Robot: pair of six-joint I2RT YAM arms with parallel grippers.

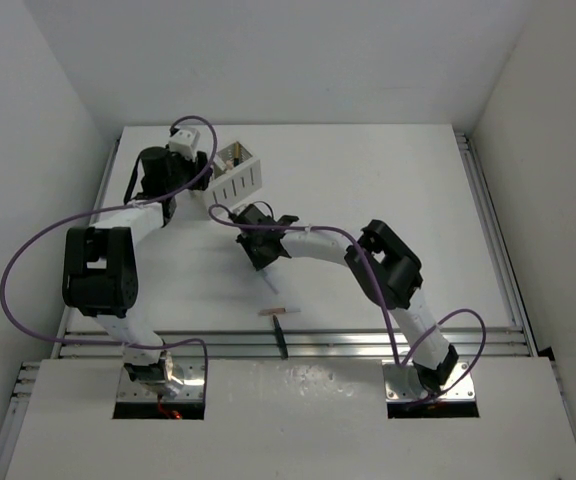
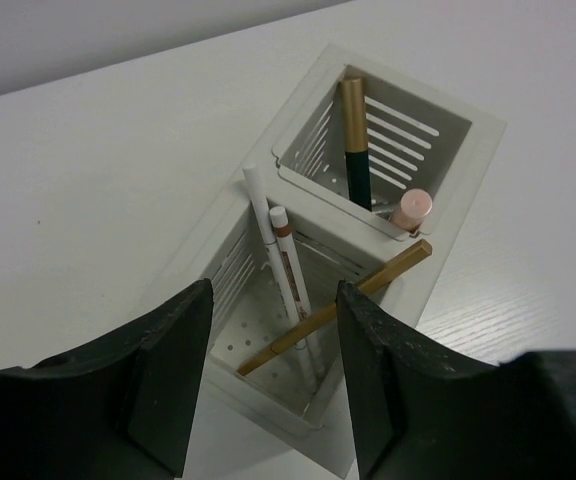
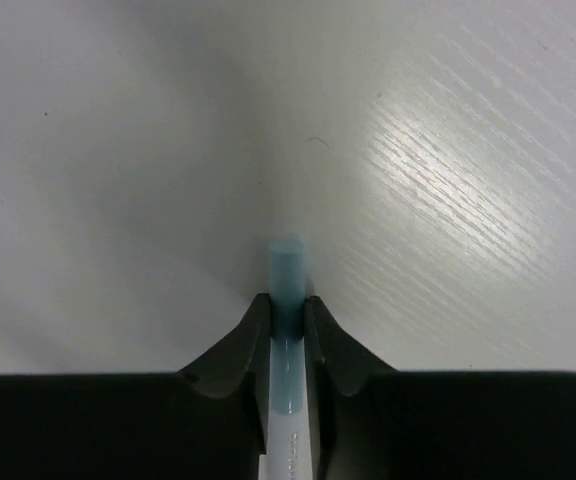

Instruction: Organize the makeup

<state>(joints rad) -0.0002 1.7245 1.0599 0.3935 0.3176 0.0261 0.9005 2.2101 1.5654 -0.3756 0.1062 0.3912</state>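
Note:
My right gripper is shut on a pale blue makeup stick, whose cap pokes out past the fingertips just above the white table. In the top view this gripper sits mid-table. My left gripper hangs open over the white slotted box, nothing between its fingers. The near compartment holds two white sticks and a slanted tan stick. The far compartment holds a black-and-gold stick and a pink-capped stick. A tan stick and a black stick lie near the front edge.
The box stands at the back left of the table, beside the left arm's wrist. Metal rails run along the table's front edge, and white walls close in on three sides.

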